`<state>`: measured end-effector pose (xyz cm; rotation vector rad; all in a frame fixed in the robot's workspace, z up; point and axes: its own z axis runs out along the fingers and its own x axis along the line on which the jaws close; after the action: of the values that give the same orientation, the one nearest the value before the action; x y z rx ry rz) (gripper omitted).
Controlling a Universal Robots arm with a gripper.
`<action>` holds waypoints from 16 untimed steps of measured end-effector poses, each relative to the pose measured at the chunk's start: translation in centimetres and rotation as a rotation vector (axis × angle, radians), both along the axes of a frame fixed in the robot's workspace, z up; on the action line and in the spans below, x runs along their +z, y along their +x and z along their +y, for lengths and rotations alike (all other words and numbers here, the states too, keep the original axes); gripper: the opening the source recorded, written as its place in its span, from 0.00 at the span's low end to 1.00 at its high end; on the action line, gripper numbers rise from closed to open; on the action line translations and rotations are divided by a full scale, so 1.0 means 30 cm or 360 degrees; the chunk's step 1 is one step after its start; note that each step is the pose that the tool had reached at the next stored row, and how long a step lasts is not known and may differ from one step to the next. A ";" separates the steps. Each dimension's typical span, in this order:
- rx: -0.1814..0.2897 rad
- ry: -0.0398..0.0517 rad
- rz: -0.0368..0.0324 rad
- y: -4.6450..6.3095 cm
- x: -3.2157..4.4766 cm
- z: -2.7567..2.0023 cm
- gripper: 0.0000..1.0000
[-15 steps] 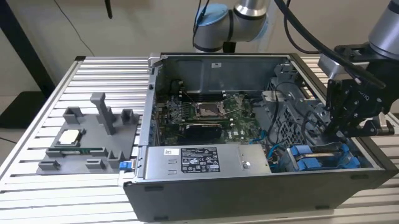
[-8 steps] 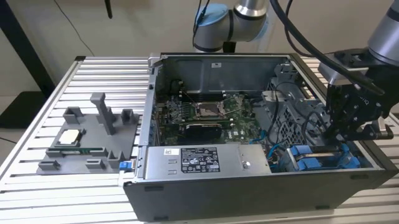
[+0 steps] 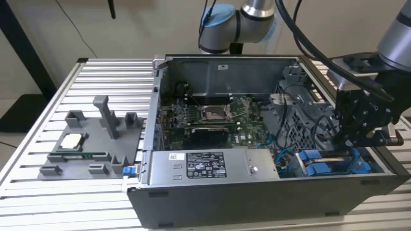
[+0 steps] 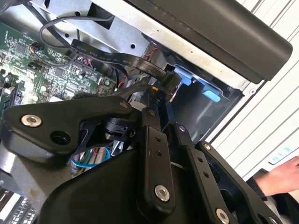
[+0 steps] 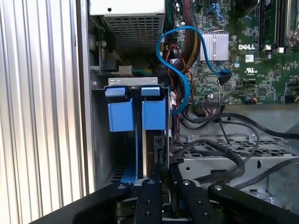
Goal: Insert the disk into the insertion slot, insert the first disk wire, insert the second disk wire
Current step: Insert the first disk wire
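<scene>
A: Room by the insertion slot (image 5: 122, 116)?
B: Tight. One side is shut off by the case wall (image 5: 84, 93). The other is crowded w/ a blue cable (image 5: 186, 86) & black cables (image 5: 238, 161).
A: From above?
B: Top is left open. It's taken up by the gripper (image 5: 161, 179). PSU box (image 5: 133, 21) is set just beside.

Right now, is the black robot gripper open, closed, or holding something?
Black gripper: holding something; it sits at the grey drive bay with blue plastic fittings.

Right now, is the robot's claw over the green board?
No, the gripper hangs over the blue-fitted insertion slot, away from the motherboard.
</scene>
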<state>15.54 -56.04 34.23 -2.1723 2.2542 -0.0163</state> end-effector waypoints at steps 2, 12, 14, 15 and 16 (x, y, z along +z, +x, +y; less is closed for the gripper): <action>0.0000 0.0000 0.0000 0.000 -0.002 -0.001 0.19; 0.0001 0.0000 0.0000 0.001 -0.024 -0.001 0.19; 0.0002 -0.0002 0.0000 0.001 -0.030 -0.001 0.19; 0.0002 -0.0001 0.0000 0.001 -0.032 -0.001 0.19; 0.0002 0.0004 0.0001 0.001 -0.034 -0.001 0.19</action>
<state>15.56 -56.08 33.22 -2.1728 2.2518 -0.0133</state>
